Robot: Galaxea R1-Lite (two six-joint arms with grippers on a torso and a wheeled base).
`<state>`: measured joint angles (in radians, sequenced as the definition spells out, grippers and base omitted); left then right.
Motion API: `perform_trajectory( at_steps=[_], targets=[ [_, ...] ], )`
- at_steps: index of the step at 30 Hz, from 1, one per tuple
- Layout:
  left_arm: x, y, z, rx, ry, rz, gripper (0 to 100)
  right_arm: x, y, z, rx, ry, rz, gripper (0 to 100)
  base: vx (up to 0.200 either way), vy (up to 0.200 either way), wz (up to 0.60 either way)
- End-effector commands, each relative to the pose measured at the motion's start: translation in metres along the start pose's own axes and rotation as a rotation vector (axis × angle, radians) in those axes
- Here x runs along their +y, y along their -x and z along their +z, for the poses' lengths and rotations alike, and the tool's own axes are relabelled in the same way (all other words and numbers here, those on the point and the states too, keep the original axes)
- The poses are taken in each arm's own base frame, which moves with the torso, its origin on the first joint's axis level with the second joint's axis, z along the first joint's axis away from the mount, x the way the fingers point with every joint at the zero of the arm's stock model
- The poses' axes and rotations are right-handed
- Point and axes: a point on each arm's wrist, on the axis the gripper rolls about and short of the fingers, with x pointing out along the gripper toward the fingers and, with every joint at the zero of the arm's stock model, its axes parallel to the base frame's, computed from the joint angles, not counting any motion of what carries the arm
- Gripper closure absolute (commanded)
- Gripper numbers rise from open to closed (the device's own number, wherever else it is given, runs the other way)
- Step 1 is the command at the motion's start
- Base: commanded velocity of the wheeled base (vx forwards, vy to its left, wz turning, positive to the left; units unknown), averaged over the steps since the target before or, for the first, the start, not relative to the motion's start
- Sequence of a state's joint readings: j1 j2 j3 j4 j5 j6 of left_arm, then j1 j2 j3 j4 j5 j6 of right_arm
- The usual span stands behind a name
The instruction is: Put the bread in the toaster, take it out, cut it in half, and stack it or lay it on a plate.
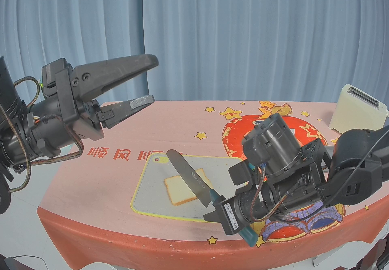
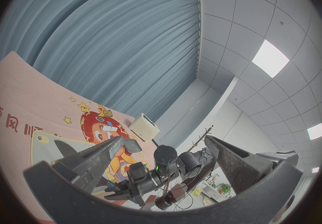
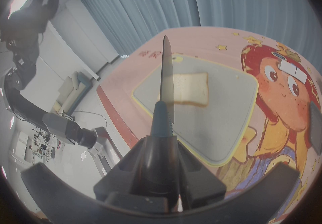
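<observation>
Head view shows the bread (image 1: pixel 178 192) lying flat and whole on the board (image 1: pixel 150 198), near the front edge of the table (image 1: pixel 113 186). The knife (image 1: pixel 186 171) blade crosses over it, tip pointing far and left; I cannot tell whether it touches the slice. The right gripper (image 1: pixel 221 208) is clamped on the knife handle, just right of the bread. The left gripper (image 1: pixel 154 79) hangs spread wide and empty, high over the table's left side, well apart from the board. The toaster (image 1: pixel 358 111) stands at the far right.
</observation>
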<state>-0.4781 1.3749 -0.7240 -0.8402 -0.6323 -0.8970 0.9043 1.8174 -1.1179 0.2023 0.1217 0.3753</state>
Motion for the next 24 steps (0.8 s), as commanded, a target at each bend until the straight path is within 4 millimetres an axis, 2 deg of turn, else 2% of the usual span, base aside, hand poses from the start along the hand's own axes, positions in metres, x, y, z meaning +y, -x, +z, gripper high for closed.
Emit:
perform_trajectory(
  at_steps=[1,9,24],
  targets=[
    [0.003,0.0002,-0.0033,0.009,0.01,0.009,0,0.0,-0.0057,-0.0028,0.027,0.016,-0.009,100,0.0,0.0,0.0],
    [0.0082,-0.0029,-0.0046,0.017,0.018,0.019,0,0.0008,-0.0111,-0.0028,0.005,0.034,-0.092,100,0.0,0.0,0.0],
    [0.0107,-0.0019,-0.0075,0.024,0.026,0.027,0,0.0061,-0.0133,-0.0053,0.013,0.036,-0.082,100,0.0,0.0,0.0]
  ],
)
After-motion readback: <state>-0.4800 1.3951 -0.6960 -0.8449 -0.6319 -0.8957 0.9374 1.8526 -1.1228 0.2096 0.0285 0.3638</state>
